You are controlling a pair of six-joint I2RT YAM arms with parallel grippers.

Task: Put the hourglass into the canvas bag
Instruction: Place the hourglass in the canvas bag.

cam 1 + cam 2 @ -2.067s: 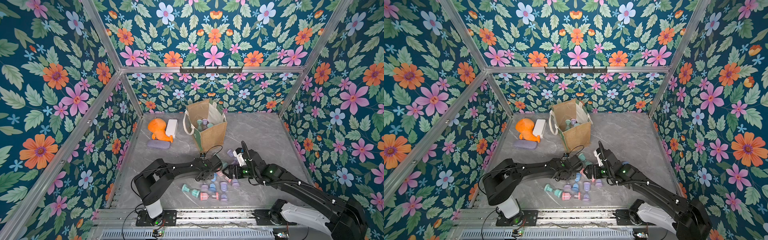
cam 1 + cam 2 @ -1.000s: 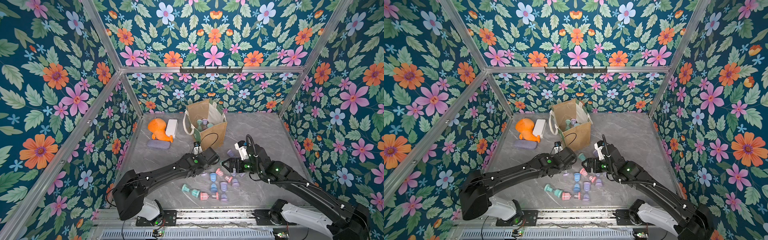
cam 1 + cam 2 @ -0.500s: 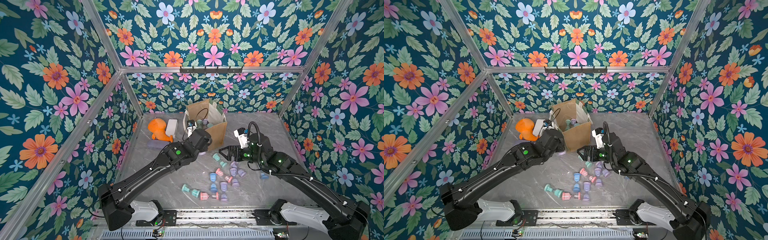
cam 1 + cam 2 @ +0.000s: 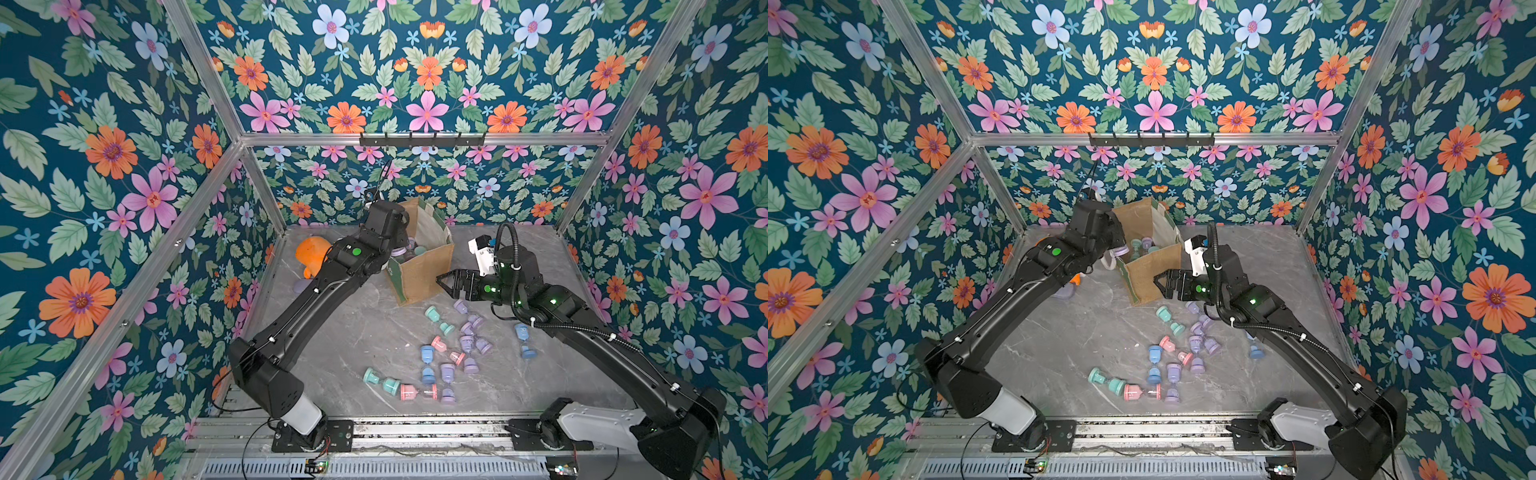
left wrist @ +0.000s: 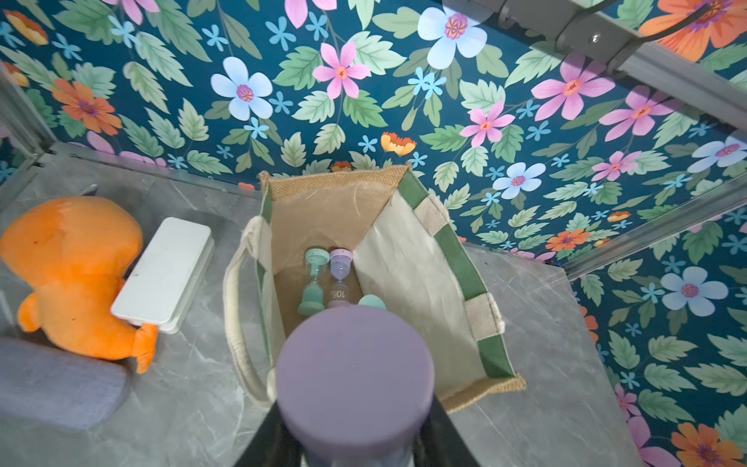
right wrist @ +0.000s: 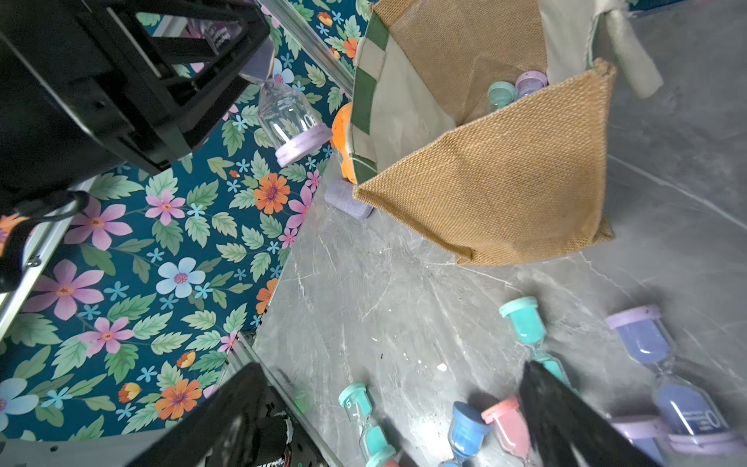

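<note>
The lilac-capped hourglass is clamped by its upper half in the left gripper, whose jaws are drawn in tight on it. It is hung tilted, clear of the table, at the rim of the canvas bag, on the side of its rope handle. Whether it is already fully over the bag's opening cannot be told. For this piece the carry is judged almost done: only the last reach over the mouth and the release are left.

On the bag's floor a teal hourglass and a second lilac hourglass are seen side by side, with a further teal cap next to them, so part of the task is judged done.

The right gripper is spread wide with nothing between its jaws. It is held just beside the bag's jute front wall; contact with it cannot be judged.

In front of the bag, many loose hourglasses are scattered on the table, so the larger share is judged outstanding.
</note>
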